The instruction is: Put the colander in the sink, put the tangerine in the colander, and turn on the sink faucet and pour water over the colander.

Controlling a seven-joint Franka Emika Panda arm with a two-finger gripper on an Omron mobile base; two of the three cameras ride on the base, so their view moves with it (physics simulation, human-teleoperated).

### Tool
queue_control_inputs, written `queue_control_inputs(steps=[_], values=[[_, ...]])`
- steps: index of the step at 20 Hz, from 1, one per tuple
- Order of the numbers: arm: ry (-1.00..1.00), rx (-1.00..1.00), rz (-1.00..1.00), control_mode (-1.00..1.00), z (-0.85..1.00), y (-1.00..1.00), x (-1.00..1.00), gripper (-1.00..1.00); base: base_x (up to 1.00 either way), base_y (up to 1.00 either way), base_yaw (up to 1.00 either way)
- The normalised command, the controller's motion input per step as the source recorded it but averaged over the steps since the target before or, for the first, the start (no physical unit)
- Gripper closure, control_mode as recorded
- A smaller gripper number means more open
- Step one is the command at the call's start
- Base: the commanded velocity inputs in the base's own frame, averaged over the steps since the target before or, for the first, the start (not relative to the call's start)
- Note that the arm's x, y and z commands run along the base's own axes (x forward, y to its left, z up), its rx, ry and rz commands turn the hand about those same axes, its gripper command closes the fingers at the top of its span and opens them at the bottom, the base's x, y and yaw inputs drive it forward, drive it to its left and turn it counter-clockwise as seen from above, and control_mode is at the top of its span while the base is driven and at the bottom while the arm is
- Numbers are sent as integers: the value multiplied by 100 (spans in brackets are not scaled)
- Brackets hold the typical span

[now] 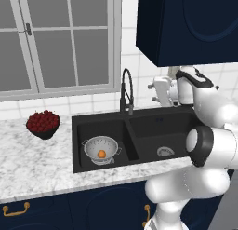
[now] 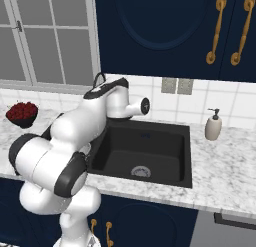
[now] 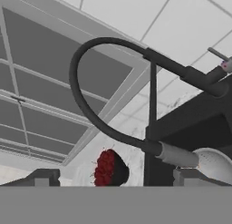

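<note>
Far left of the gripper [image 1: 160,91], a dark bowl of red berries [image 1: 43,124] sits on the marble counter [image 1: 32,154] under the window [image 1: 56,38]. Nearer, the colander [image 1: 101,149] rests upright in the left basin of the black sink [image 1: 139,113], below the gripper and to its left, with the tangerine [image 1: 101,153] lying inside it at the bottom. The faucet [image 1: 126,91] stands at the sink's back edge just left of the gripper, its arched spout turned toward the divider between the basins. In the hand view the faucet [image 3: 113,96] lies close ahead, rolled sideways, with the colander's rim [image 3: 213,162] beside its spout end and the berries [image 3: 106,168] beyond. The gripper hangs above the sink's back rim; its two dark fingertips [image 3: 43,177] stand wide apart, holding nothing. Well to the right, a soap bottle [image 2: 213,125] stands on the counter.
</note>
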Motion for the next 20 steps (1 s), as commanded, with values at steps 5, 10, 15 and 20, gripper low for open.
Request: queue_control_inputs(steps=[5,10,15,20], values=[[0,0,3,-100,-12,0,40,-100,0,0,0],[0,0,4,-100,-10,1,30,-100,0,0,0],[0,0,5,-100,-9,9,46,-100,0,0,0],[0,0,4,-100,-8,27,44,-100,0,0,0]])
